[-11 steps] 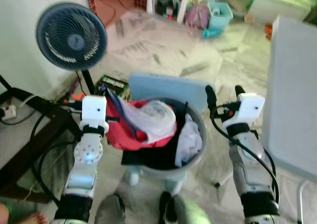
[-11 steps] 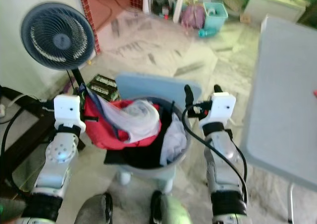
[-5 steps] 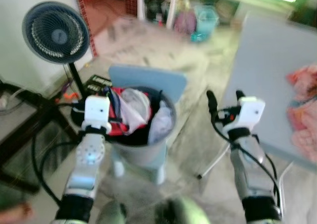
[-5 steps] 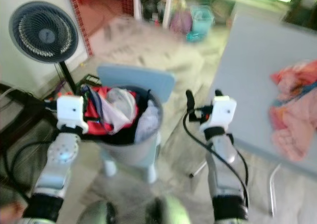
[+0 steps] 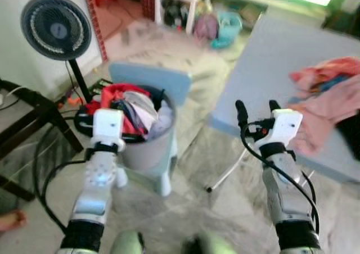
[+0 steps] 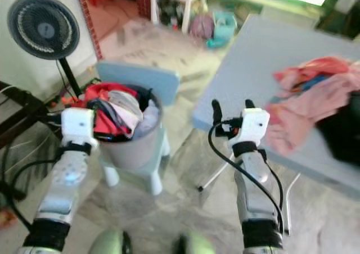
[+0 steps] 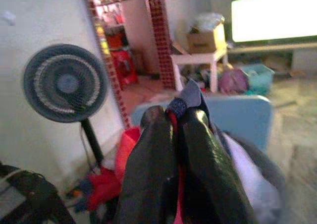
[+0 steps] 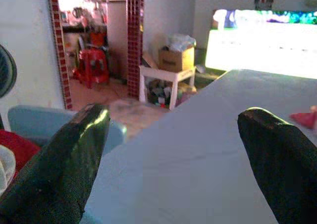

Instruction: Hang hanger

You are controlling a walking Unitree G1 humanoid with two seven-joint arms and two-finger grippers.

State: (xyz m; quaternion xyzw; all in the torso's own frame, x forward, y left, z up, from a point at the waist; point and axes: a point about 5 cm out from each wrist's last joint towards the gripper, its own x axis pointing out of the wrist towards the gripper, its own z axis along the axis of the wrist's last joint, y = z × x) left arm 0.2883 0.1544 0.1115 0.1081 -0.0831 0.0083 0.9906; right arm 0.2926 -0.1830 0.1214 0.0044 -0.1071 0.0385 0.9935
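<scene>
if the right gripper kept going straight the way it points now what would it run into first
Probably the grey folding table: the open right gripper looks along its top, seemingly just above it. Depth is unclear, so it may skim over.

Grey laundry basket (image 5: 147, 153) heaped with red and white clothes on a pale blue chair (image 5: 151, 82), left end effector (image 5: 107, 125) at its near rim, right end effector (image 5: 256, 112) with fingers apart before the worktop (image 5: 264, 63) edge, pink clothes (image 5: 323, 99) on the worktop, standing fan (image 5: 55, 26) at far left
</scene>
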